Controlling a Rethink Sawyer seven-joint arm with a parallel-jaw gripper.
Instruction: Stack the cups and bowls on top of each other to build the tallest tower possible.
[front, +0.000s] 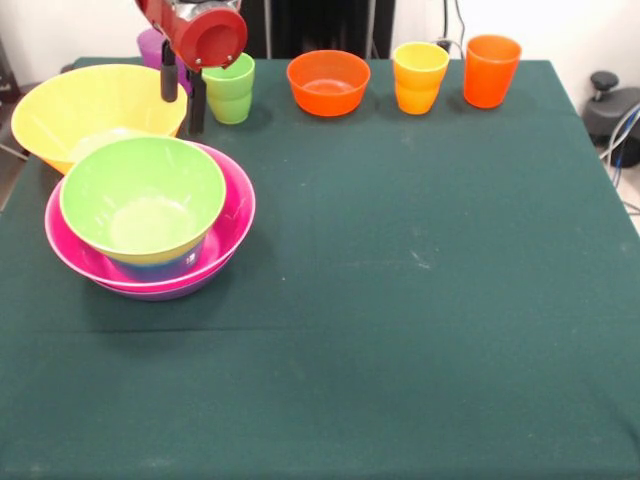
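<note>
On the left, the tower (150, 225) stands upright, bowls opening upward; jaws spread, empty.

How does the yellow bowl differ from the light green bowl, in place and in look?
The yellow bowl stands alone on the table cloth, while the light green bowl sits nested on top of a pile, inside the pink bowl. The yellow bowl lies farther back, near the claw; the light green one is nearer the camera. Both are glossy, upright and empty.
</note>
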